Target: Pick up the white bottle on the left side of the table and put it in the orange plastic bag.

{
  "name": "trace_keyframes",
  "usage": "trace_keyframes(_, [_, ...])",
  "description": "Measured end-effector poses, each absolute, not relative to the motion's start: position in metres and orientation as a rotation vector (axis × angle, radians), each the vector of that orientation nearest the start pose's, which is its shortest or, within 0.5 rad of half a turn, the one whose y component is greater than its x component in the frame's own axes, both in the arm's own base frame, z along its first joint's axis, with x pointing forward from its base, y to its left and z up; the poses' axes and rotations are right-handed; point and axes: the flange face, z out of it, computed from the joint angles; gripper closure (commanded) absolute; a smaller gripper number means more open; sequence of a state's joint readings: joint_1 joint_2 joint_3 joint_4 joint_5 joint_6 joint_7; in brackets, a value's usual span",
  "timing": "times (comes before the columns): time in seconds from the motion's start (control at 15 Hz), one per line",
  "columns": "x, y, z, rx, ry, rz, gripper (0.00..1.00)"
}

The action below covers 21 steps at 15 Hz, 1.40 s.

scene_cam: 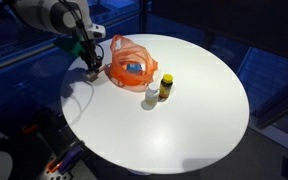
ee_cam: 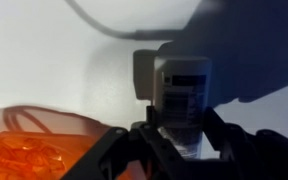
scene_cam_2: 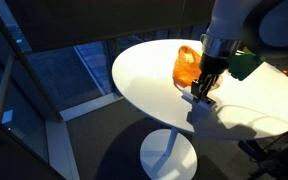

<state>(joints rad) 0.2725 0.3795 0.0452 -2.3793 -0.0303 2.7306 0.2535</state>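
Squarely between the gripper [ee_cam: 181,124] fingers lies the white bottle [ee_cam: 180,88]; they are gripping it

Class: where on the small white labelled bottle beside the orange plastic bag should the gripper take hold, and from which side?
Mid-body, across its narrow width, coming from above: the white labelled bottle is slim enough for the gripper to straddle, and the orange plastic bag lies close on one side.

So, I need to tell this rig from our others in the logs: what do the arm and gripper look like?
The arm has smooth, rounded white links with darker joint bands. The gripper is black, with two dark fingers; a green part shows beside the wrist.
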Motion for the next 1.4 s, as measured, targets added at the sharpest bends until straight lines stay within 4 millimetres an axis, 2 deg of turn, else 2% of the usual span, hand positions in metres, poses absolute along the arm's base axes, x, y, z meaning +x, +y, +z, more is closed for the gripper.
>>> trace_keyframes(0.47, [0.481, 0.164, 0.191, -3.126, -0.150, -0.045, 0.75])
trace_keyframes(0.8, [0.490, 0.165, 0.222, -3.111, -0.144, -0.132, 0.75])
trace_keyframes(1.4, [0.507, 0.145, 0.275, -3.090, -0.075, -0.267, 0.75])
